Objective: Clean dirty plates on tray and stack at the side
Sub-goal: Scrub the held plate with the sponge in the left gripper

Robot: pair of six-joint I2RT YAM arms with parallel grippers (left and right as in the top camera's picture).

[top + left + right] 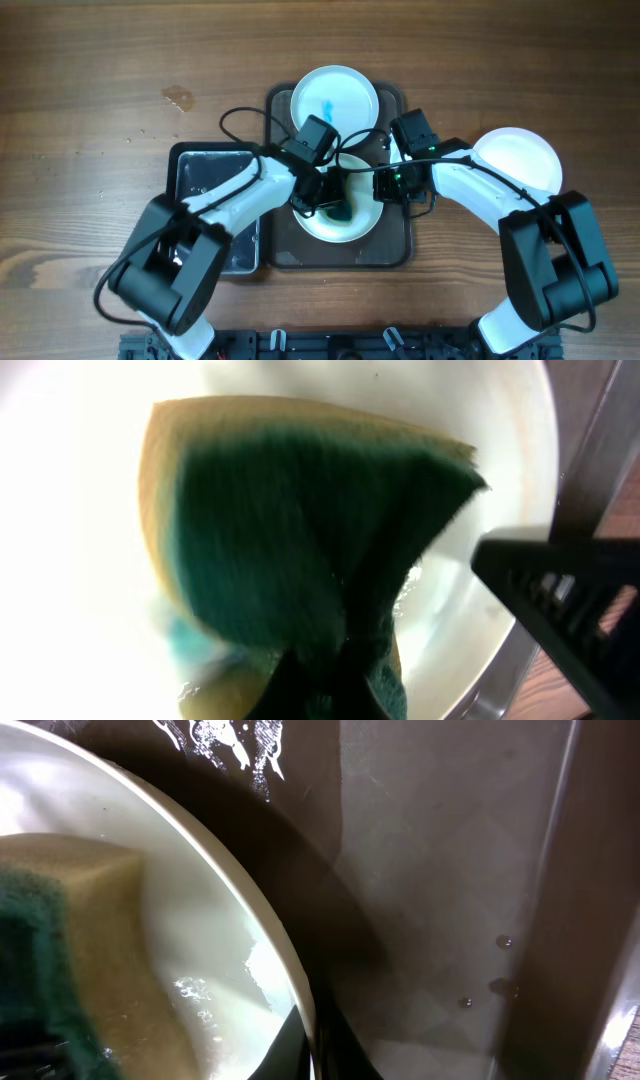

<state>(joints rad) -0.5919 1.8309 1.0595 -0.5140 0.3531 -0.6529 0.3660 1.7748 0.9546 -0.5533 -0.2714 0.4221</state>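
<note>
A dark brown tray [398,252] holds two white plates. The far plate [335,98] has a blue smear. The near plate [362,222] is wet; it also shows in the left wrist view [520,430] and the right wrist view [200,920]. My left gripper [330,205] is shut on a green and yellow sponge [300,530], pressed on the near plate; the sponge shows in the right wrist view [70,940] too. My right gripper [325,1055] is shut on the near plate's right rim [290,970]. A clean white plate [520,158] lies on the table at the right.
A metal water tub [205,175] stands left of the tray, partly under my left arm. The tray floor [440,870] is wet, with droplets and foam. Bare wooden table [100,100] lies all round.
</note>
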